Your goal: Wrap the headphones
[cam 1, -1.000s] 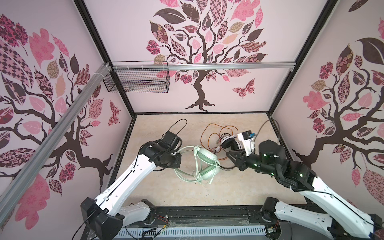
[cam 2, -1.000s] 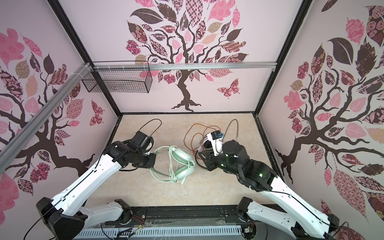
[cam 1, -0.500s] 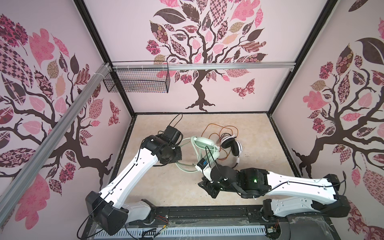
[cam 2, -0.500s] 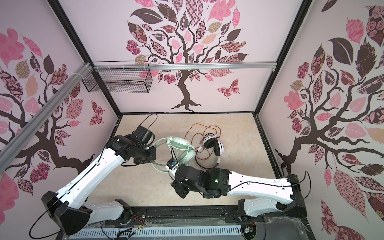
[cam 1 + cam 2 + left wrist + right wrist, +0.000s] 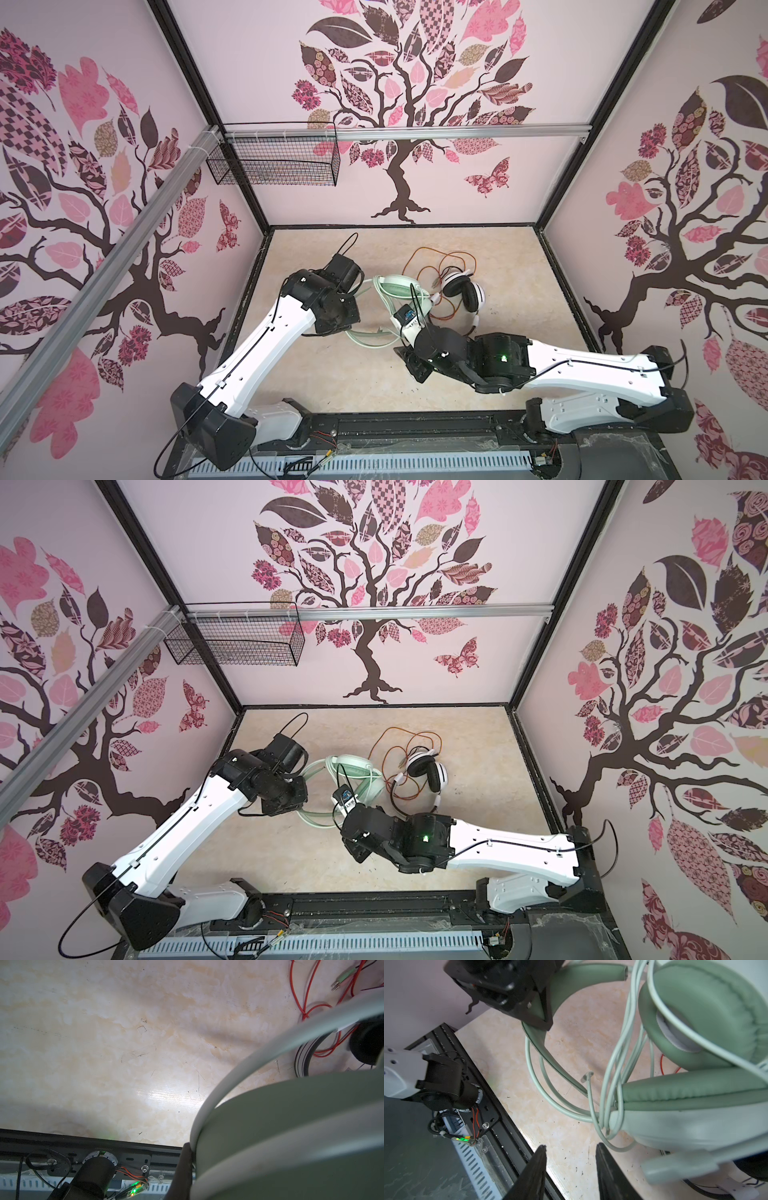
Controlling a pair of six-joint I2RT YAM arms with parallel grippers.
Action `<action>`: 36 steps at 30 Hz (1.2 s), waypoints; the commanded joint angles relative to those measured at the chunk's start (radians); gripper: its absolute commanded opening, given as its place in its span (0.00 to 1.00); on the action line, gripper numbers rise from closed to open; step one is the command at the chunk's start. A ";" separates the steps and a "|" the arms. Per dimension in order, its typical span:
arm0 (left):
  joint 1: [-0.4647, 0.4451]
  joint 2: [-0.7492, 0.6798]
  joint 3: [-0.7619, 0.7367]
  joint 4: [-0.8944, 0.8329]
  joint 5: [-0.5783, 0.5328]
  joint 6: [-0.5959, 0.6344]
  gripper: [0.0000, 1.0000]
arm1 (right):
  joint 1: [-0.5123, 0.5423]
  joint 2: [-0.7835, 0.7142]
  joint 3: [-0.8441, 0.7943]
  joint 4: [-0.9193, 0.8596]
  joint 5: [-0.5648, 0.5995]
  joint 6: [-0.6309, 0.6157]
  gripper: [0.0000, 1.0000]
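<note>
Between the two arms, mid-table: mint-green and white over-ear headphones [image 5: 399, 286], over the marbled beige tabletop [image 5: 324, 386]. I read the left gripper [image 5: 539, 1020] as clenched on their padded green headband [image 5: 581, 978], holding that end up.

Pale green cord [image 5: 612, 1068]: several turns bunched round the band by the earcup, slack loops trailing below.

Right gripper [image 5: 571, 1147]: jaws parted, nothing between them, well up near the table's front edge. The lowest slack loop [image 5: 614, 1145] lies just ahead of it, off toward one finger. The right arm is nearer, so I judge the pinch is its job.

White headphones with black pads [image 5: 461, 291] sit just beside, back-right, with their orange-red cord [image 5: 428, 266] sprawled unwrapped.
</note>
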 commanded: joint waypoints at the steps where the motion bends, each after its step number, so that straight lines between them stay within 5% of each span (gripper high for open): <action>1: 0.004 -0.023 0.038 0.041 0.008 -0.021 0.00 | -0.063 -0.086 0.034 0.024 -0.104 0.032 0.41; 5: 0.004 -0.035 0.030 0.042 0.005 -0.018 0.00 | -0.236 -0.179 0.020 0.014 -0.160 0.083 0.42; 7: 0.004 -0.039 0.026 0.042 0.001 -0.015 0.00 | -0.283 -0.181 0.038 -0.024 -0.150 0.094 0.50; 16: 0.004 -0.041 0.023 0.042 -0.022 -0.013 0.00 | -0.306 -0.092 0.026 0.008 -0.279 0.268 0.53; 28: 0.004 -0.044 0.018 0.046 -0.029 -0.013 0.00 | -0.307 -0.152 -0.196 0.340 -0.485 0.429 0.45; 36: 0.005 -0.060 -0.003 0.054 -0.027 -0.010 0.00 | -0.309 -0.209 -0.237 0.444 -0.430 0.477 0.24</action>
